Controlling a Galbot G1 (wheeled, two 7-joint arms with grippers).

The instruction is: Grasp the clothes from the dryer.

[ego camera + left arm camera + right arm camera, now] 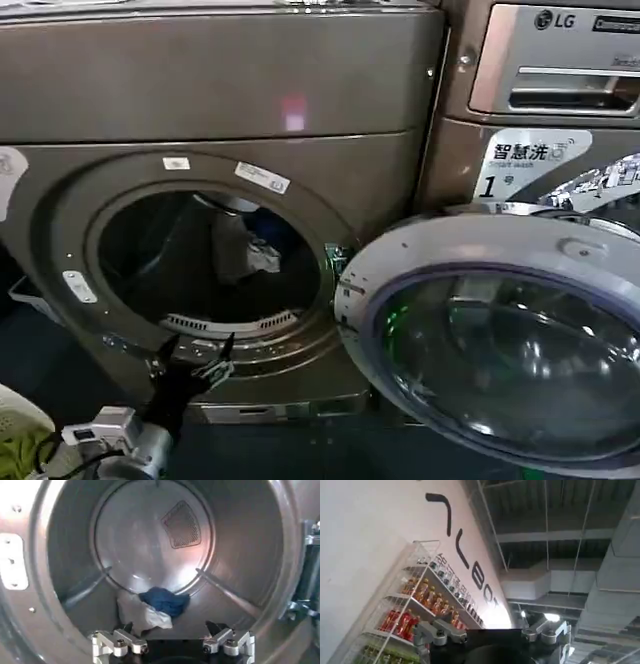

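So the left gripper (197,350) sits at the dryer's (220,90) round opening, fingers spread apart, nothing in them. Just ahead of it on the drum floor are the clothes (152,607): a rumpled navy piece bunched against a crumpled pale grey-white one. Right gripper (492,630) points up at shelves, also spread.

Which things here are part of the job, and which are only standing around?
Part of the job:
- clothes in the drum
- dryer, door open
- left gripper, open at the port
- right gripper, parked, aimed at the ceiling

Standing around:
- LG machine
- yellow-green cloth
- bottle shelf
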